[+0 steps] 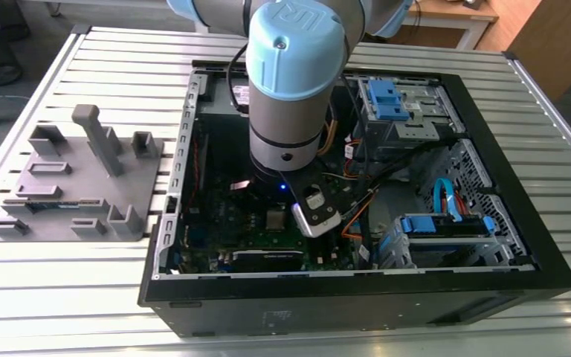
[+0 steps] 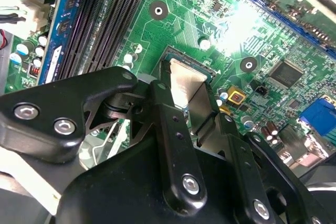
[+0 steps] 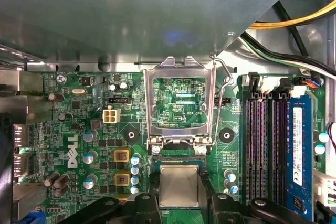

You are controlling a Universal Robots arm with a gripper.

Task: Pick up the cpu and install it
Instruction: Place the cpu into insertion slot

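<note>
We see an open black computer case (image 1: 365,301) on a slatted table (image 1: 68,286), the arm (image 1: 291,74) reaching down to the green motherboard (image 3: 105,129), where the gripper (image 2: 190,103) pinches the square silvery cpu (image 3: 179,185) narrowly between its fingers at the socket (image 3: 178,160), just beside the flipped-open retention frame (image 3: 178,65).

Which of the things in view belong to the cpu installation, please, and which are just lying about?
Job: cpu; end effector gripping it; open socket frame; motherboard.
Lying about: grey holder tray beside the computer case; blue drive brackets; memory slots; yellow cable.
</note>
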